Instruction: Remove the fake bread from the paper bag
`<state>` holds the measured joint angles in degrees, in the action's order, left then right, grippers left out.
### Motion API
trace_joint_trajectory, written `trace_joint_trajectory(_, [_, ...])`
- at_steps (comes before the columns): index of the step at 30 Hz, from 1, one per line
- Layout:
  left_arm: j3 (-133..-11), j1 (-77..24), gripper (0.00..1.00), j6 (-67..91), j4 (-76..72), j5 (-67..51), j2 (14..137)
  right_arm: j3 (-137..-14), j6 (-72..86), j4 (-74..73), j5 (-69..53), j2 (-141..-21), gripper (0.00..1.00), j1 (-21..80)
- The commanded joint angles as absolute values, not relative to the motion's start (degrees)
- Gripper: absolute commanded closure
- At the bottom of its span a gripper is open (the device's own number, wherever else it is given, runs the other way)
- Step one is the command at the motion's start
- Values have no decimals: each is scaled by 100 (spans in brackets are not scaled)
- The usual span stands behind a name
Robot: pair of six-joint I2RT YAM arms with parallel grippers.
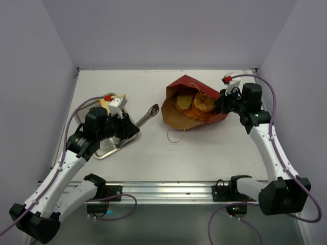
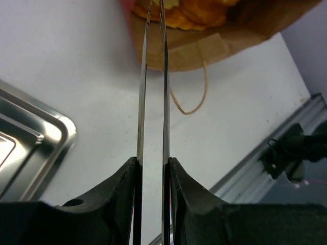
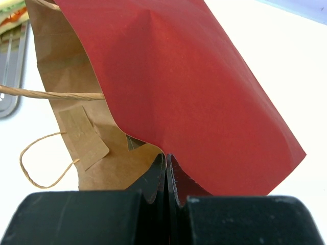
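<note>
The fake bread (image 1: 196, 104), seen as round orange-brown pieces, lies inside the paper bag (image 1: 204, 88), which rests on its side on the far right part of the table (image 1: 168, 153) with its mouth turned left and toward the arms. The left wrist view looks into that mouth and shows the orange pieces (image 2: 194, 13) against the brown kraft lining (image 2: 204, 46). One pale-yellow wedge (image 1: 104, 103) sits apart from the bag, at the far side of the metal tray (image 1: 110, 149), partly hidden by the left arm. A thin tan cord handle (image 1: 176, 135) loops out of the bag's mouth onto the table; a second handle crosses the opening above the bread. The right gripper (image 1: 223, 105) is at the bag's right edge, its fingers pressed together on the dark red paper (image 3: 194, 92), the pinch visible at the fold (image 3: 167, 173). The left gripper (image 1: 125, 127) is over the tray's near-right corner and is clamped on the metal tongs (image 1: 148, 115); in the wrist view the two blades (image 2: 153, 92) run nearly parallel between the fingers (image 2: 125, 189), drawn close but not touching. The tongs point at the bag's mouth, their tips just short of it in the top view. The tray's rim (image 2: 46, 138) lies left of the blades.
</note>
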<state>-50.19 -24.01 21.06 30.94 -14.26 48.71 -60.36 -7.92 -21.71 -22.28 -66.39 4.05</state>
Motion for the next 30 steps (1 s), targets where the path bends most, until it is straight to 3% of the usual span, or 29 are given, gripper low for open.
trace_joint_trajectory(1, [-4650, -2382, 67, 2584, 2611, -3286, 4641, -5828, -1247, -1820, -2294, -6390, 100, 360])
trace_joint_trajectory(7, [-4272, -2697, 67, 2909, 1988, -3498, 4570, -5555, -1494, -1644, -2443, -6276, 100, 369])
trace_joint_trajectory(13, [-4254, -3700, 67, 3278, 1031, -2883, 5473, -5414, -1617, -1600, -2549, -6170, 100, 369])
trace_joint_trajectory(30, [-5088, -3762, 59, 4060, -615, -1917, 7356, -5309, -1477, -1494, -2654, -6117, 100, 360])
